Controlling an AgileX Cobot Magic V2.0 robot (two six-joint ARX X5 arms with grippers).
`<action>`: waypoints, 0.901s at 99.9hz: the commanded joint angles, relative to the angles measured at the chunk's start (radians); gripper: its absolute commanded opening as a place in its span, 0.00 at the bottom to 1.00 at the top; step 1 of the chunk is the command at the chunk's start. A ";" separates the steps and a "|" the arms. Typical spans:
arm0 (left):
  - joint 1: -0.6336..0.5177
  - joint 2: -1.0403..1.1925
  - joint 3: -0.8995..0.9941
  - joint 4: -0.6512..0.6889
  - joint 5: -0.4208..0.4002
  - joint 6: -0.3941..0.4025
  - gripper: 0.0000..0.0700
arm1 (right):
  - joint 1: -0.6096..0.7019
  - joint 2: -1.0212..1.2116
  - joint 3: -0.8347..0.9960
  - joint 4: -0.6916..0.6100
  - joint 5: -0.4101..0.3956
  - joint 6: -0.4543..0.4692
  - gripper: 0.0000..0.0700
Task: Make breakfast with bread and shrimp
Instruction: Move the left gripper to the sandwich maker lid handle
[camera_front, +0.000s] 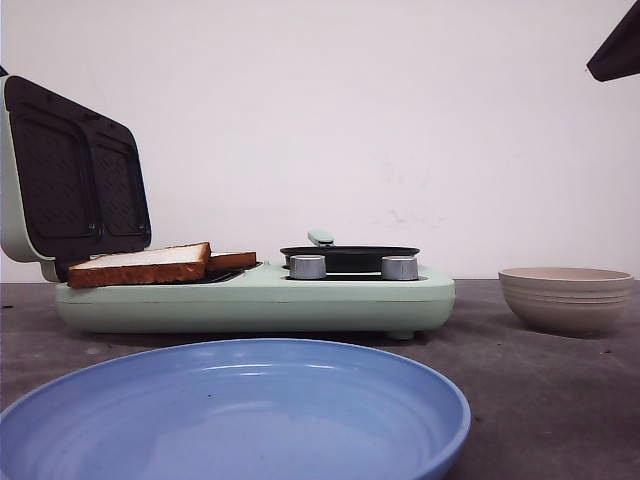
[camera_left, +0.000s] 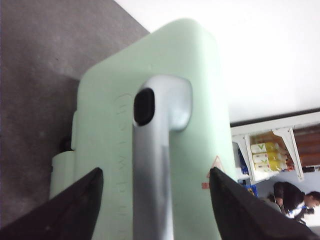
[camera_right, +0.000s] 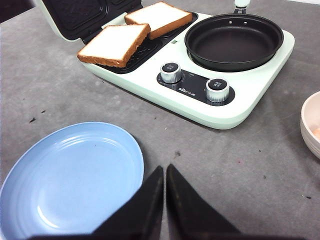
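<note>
Right wrist view: shrimp (camera_right: 316, 132) barely visible in the edge-cropped bowl (camera_right: 310, 120)

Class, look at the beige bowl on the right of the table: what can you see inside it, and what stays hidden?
From the front, the beige bowl's wall hides its contents. In the right wrist view only its rim shows, with a small orange-pink bit inside, probably shrimp; the rest is out of frame.

Two bread slices (camera_right: 116, 44) (camera_right: 159, 17), two knobs (camera_right: 171, 72) (camera_right: 217, 89), one blue plate (camera_right: 70, 180), one pan (camera_right: 234, 34), one bowl (camera_front: 566, 298).
</note>
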 joint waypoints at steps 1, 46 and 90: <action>-0.013 0.031 0.024 0.005 0.006 -0.003 0.50 | 0.008 0.002 0.004 0.009 0.000 -0.005 0.00; -0.037 0.036 0.024 0.014 -0.027 0.013 0.01 | 0.008 0.002 0.004 0.008 0.000 -0.005 0.00; -0.061 0.035 0.042 0.031 0.006 -0.003 0.01 | 0.008 0.002 0.004 0.008 0.001 -0.005 0.00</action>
